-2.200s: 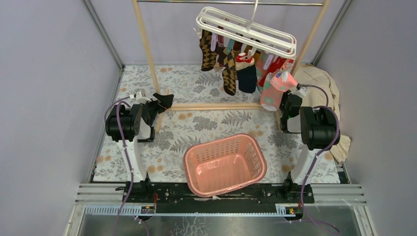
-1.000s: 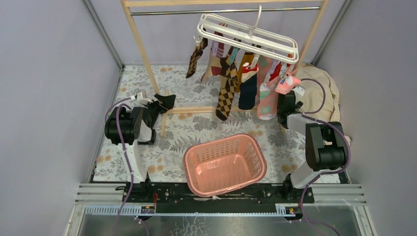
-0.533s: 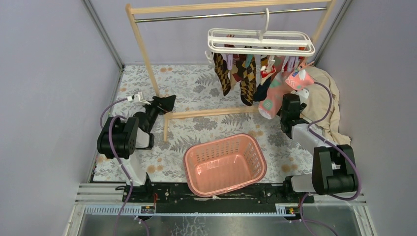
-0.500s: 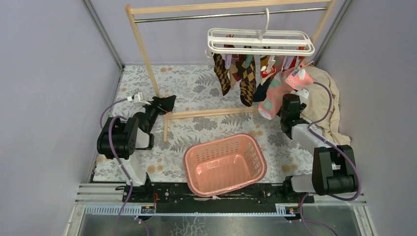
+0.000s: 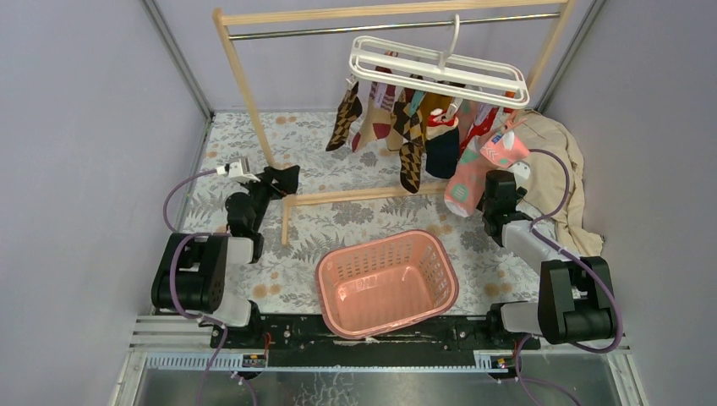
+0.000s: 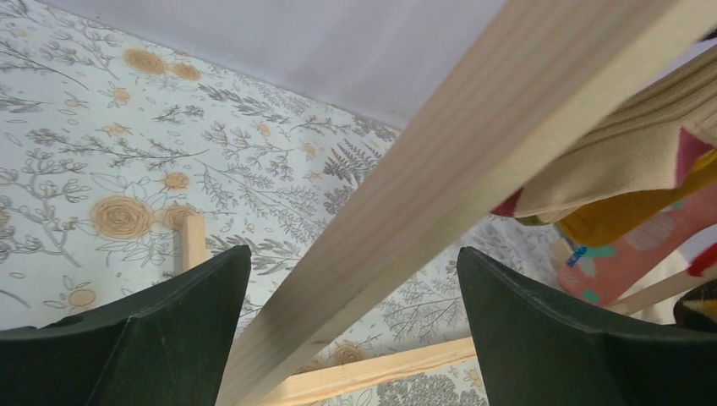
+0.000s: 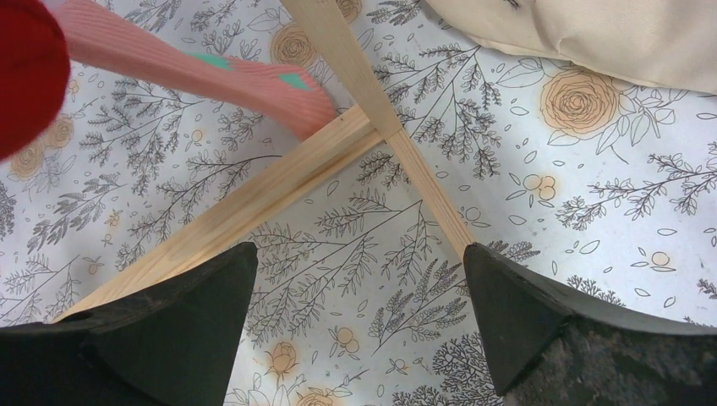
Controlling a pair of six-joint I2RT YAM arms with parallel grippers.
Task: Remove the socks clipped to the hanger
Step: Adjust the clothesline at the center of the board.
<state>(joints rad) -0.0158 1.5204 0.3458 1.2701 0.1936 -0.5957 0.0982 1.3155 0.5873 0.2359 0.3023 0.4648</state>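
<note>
My left gripper (image 6: 351,262) stands with jaws wide apart, nothing held. The upright of the wooden rack (image 6: 440,161) runs between the fingers; contact I cannot tell. My right gripper (image 7: 359,254), jaws likewise spread and empty, looks down on the rack's foot joint, with the toe of a pink sock (image 7: 211,76) just beside it. The hanger (image 5: 440,66) hangs tilted from the metal rod (image 5: 355,28) over the table's (image 5: 355,211) far right part, socks (image 5: 413,144) clipped beneath. Basket (image 5: 387,283) at the near edge — beige cloth (image 5: 554,161) by the right edge
</note>
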